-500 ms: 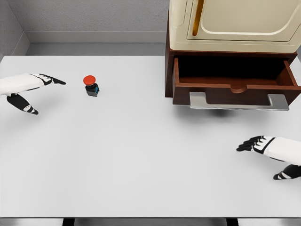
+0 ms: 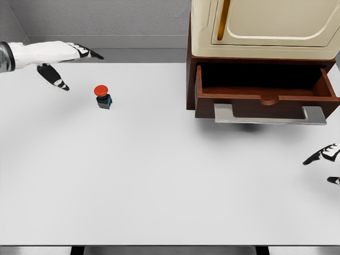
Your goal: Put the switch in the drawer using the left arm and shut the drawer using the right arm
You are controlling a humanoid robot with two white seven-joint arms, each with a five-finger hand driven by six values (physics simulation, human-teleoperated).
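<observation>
The switch (image 2: 103, 96), red cap up, stands alone on the table (image 2: 159, 175), well left of the open drawer (image 2: 265, 87). The left robot hand (image 2: 61, 58) hovers above and left of it, fingers spread, empty. It should descend straight over the cap and pinch the dark base. The right robot hand (image 2: 325, 159) waits at the right edge, fingers relaxed.

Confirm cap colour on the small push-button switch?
Red cap on a dark, teal-accented base: small push-button switch, head view.

white table (image 2: 159, 175), cream cabinet (image 2: 265, 26), grey wall (image 2: 106, 16)
</observation>
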